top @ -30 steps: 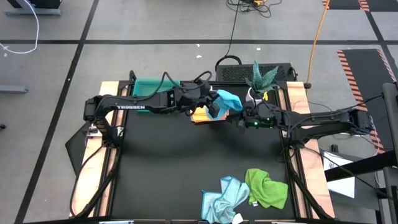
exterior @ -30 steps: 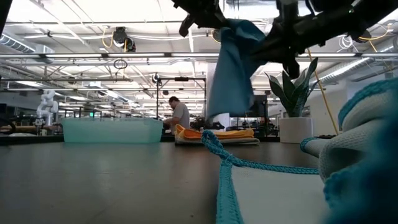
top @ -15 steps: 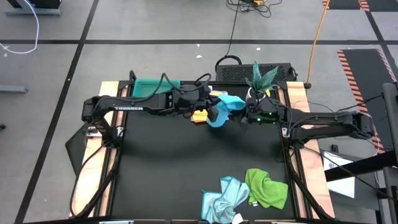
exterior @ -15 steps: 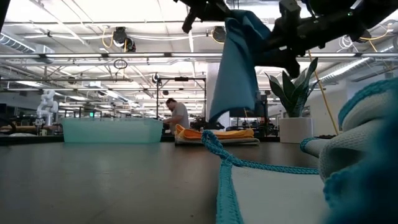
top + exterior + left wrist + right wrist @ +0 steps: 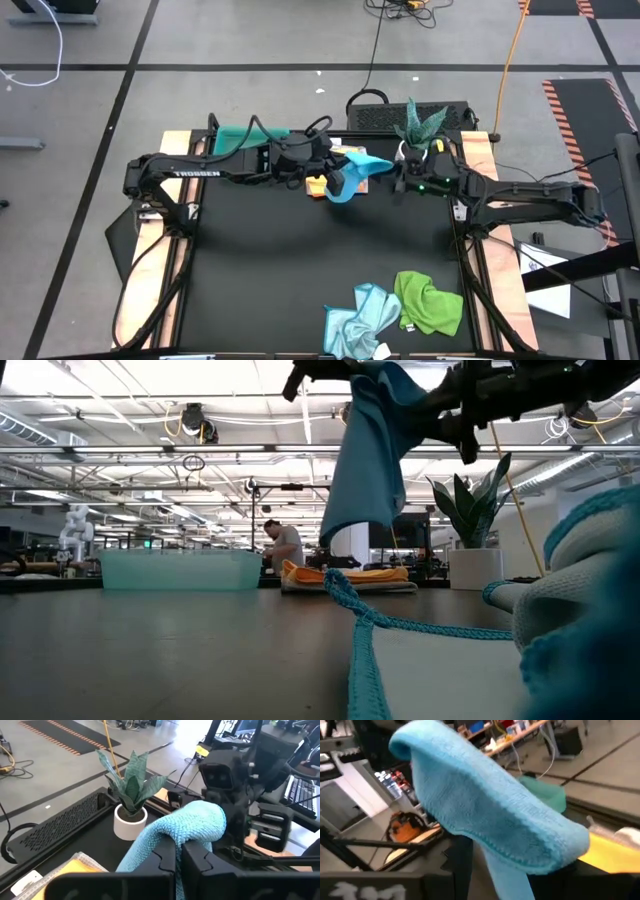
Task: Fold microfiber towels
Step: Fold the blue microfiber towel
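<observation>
Item: bright blue towel [image 5: 357,172], one of the microfiber towels. Held up off the worktop [image 5: 300,270] near its far edge, draped over and pinched between the fingers of the left gripper [image 5: 340,180], which are clenched on it; in the left wrist view the cloth [image 5: 175,832] humps over the two closed fingers [image 5: 167,862]. In the low view it hangs [image 5: 365,455] in a long fold well above the surface.

Right gripper [image 5: 398,182]: just beside the blue towel, on the side away from the left fingers, near the cloth's upper fold. In the right wrist view the towel [image 5: 485,815] fills the space ahead of it; its fingers are part open.

Yellow-orange towel [image 5: 322,184]: lying flat below and behind the left fingers, with a white-grey towel [image 5: 350,586] under it in the low view.

Pale blue towel [image 5: 358,318] and green towel [image 5: 430,300]: crumpled, touching, at the near edge, well apart from both sets of fingers.

Teal tray [image 5: 238,138]: far edge, behind the left arm.

Potted plant [image 5: 417,128]: far edge, just behind the right fingers.

Person [image 5: 288,545]: in the room beyond.
</observation>
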